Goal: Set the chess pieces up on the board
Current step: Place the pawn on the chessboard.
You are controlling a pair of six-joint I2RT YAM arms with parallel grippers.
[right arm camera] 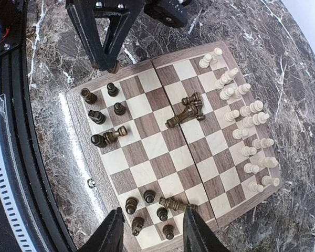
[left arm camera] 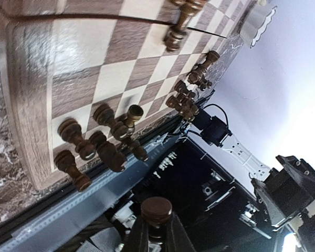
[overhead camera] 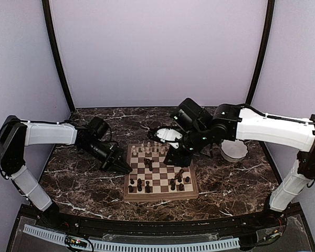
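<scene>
Two arms are working over one board (overhead camera: 160, 196), which sits in the middle of the dark marble table (overhead camera: 84, 184) between them.

Over on the left, the left gripper (right arm camera: 106, 64) is angled in low at the board's left edge with its jaws clamped tight on a single dark brown piece (left arm camera: 156, 209), pinched right at the fingertips. From the right wrist view that piece sits just at the wooden rim; whether it touches the wood, I can't tell.

On the other side, the right gripper (right arm camera: 153, 212) hangs above the right part of the board. Its fingers are partly open, with nothing between them and only checkered squares showing below.

Now the board itself. The cream pieces (right arm camera: 247, 123) crowd the two far rows, most of them upright and a few leaning. The dark pieces (right arm camera: 102, 118) are much looser. One scattered bunch stands near the left corner, with one of them tipped over. Two or three lie toppled together mid-board. Another small group stands at the near right corner, with one lying flat beside it.

A white bowl (overhead camera: 234, 151) rests on the marble off the board's right side, just behind the right arm.
</scene>
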